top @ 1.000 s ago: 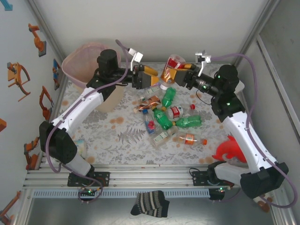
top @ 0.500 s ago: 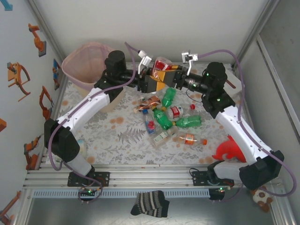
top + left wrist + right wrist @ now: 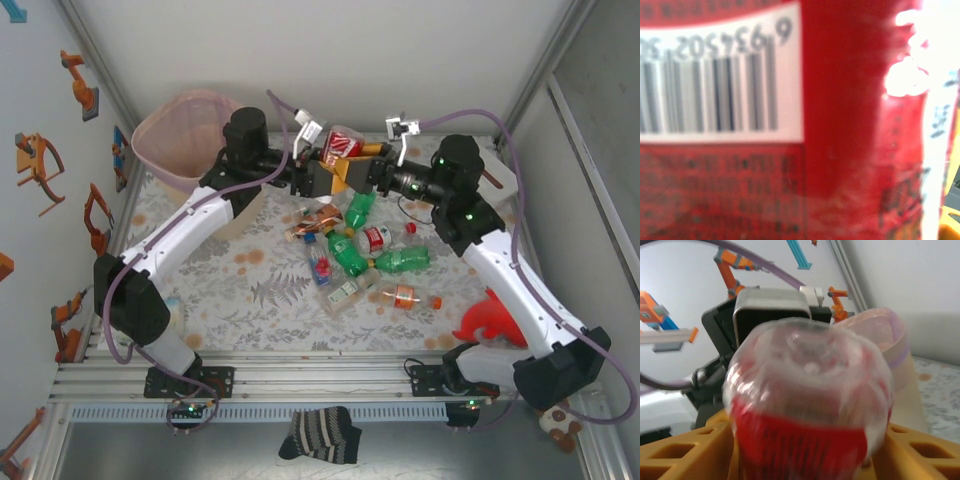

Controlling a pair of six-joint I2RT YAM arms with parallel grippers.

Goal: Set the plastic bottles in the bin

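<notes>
Though bottle (image 3: 840, 125) label blurs close-up | left end effector (image 3: 340, 162) grip unclear

Both arms reach for the table's (image 3: 250, 290) far edge, left arm (image 3: 190, 225) and right arm (image 3: 510, 270) turning their wrists inward. Left gripper (image 3: 333, 166) and right gripper (image 3: 362, 171) meet nose to nose, raised. The right's yellow fingers (image 3: 685, 450) stand parted; whether either one grips, too close to call.

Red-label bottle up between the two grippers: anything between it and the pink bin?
No loose object that I can see. The red-label bottle sits above the table between the left gripper and right gripper. Toward the pink bin, the left arm's own black joint lies along the line, close beside the bin's rim.
</notes>
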